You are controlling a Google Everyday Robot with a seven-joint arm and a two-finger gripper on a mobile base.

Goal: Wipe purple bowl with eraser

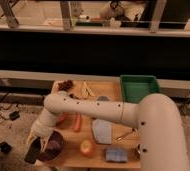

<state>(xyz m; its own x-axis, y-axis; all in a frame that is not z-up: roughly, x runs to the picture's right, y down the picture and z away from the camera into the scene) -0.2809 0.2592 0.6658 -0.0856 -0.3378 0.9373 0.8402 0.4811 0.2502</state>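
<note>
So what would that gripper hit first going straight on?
Probably the round dark purple bowl: the gripper, shut on a dark rectangular eraser, points down at its left rim; depth unclear.
</note>
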